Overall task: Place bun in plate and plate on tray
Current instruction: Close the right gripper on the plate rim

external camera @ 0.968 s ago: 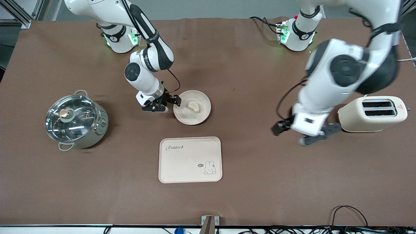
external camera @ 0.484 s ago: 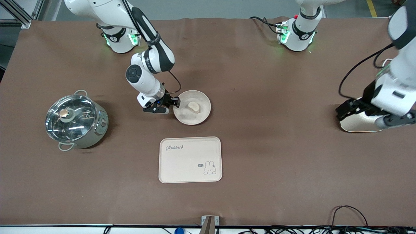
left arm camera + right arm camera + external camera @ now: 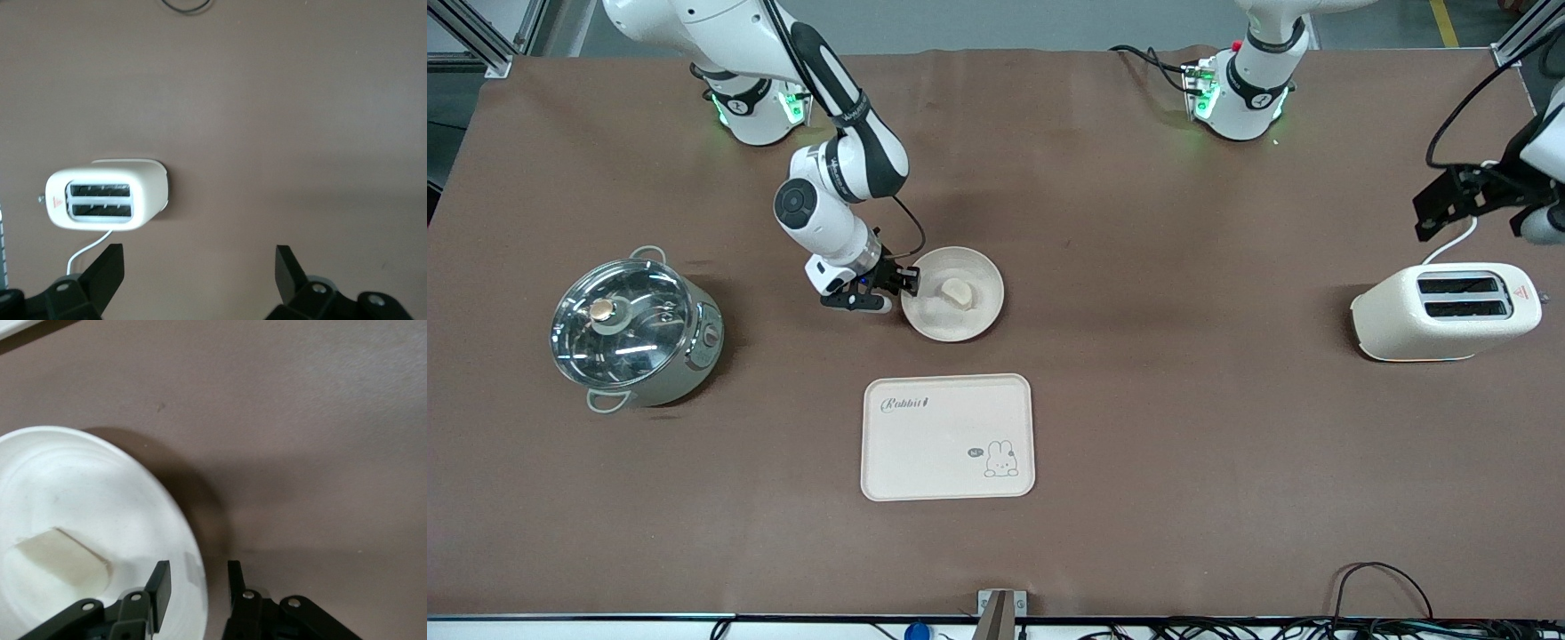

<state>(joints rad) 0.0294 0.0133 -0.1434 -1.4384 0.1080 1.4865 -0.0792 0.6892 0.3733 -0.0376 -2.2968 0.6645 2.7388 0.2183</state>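
Observation:
The bun [image 3: 958, 290] lies in the round cream plate [image 3: 951, 331], which sits on the table farther from the front camera than the Rabbit tray [image 3: 925, 444]. My right gripper [image 3: 903, 283] is low at the plate's rim on the right arm's side. In the right wrist view the right gripper [image 3: 198, 572] is partly open, with one finger over the plate [image 3: 80, 487] and one outside the rim; the bun [image 3: 60, 560] lies just past it. My left gripper [image 3: 1485, 218] is open and empty, up in the air at the left arm's end of the table; the left wrist view also shows the left gripper [image 3: 200, 257].
A cream toaster [image 3: 1445, 311] stands at the left arm's end; it also shows in the left wrist view [image 3: 107, 199]. A steel pot with a glass lid [image 3: 633, 327] stands at the right arm's end. Cables lie along the front edge.
My left arm has swung from beside the toaster out toward the table's end and up. My right gripper has partly closed at the plate's rim.

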